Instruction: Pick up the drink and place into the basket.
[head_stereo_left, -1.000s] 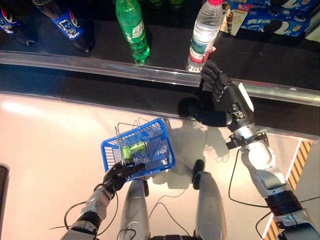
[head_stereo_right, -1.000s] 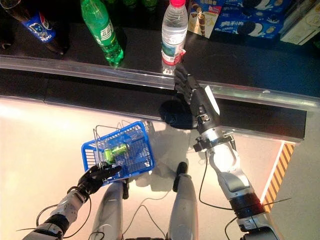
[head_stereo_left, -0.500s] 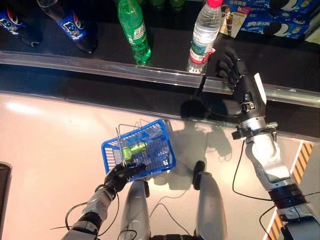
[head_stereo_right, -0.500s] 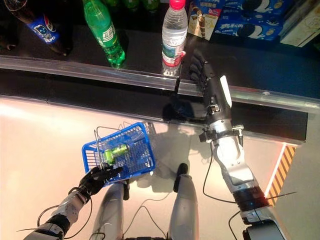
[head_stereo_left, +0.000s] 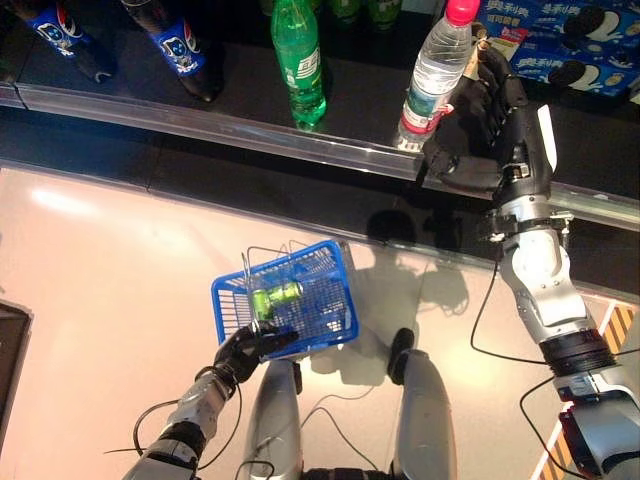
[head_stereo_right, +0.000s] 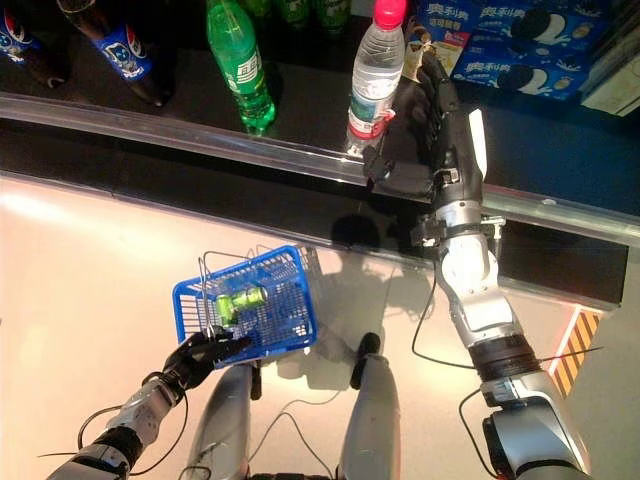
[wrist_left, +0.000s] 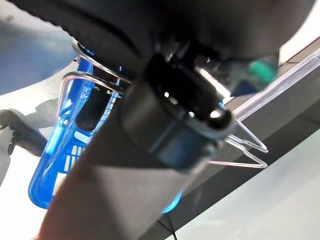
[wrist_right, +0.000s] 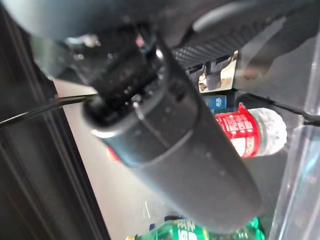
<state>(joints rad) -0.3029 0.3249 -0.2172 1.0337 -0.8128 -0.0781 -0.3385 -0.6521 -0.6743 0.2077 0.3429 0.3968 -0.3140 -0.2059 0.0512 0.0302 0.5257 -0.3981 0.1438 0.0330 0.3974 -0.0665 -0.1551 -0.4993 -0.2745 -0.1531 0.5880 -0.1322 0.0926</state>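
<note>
The clear water bottle (head_stereo_left: 432, 70), with its pink cap and red-and-green label, stands upright on the dark shelf (head_stereo_left: 360, 100), just behind the shelf's clear front rail (head_stereo_left: 250, 128). The right hand (head_stereo_left: 500, 110) is reached over that rail and sits just beside the bottle on the robot's right, fingers (head_stereo_right: 432, 85) extended and loosely spread alongside the bottle's body and the thumb (head_stereo_right: 385, 172) low near its base; the hand is unclenched, and whether any finger touches the plastic cannot be told.

Further along the shelf to the left stands a green soda bottle (head_stereo_left: 299, 62), and beyond it two dark cola bottles (head_stereo_left: 170, 45) with blue labels. Blue cookie boxes (head_stereo_left: 560, 40) lie at the back right of the shelf, behind the hand.

Down at floor level, well apart from the shelf, the left hand (head_stereo_left: 243, 348) has its fingers curled round the wire handles of the blue basket (head_stereo_left: 330, 300). A green can (head_stereo_left: 275, 297) lies on its side inside the basket.
</note>
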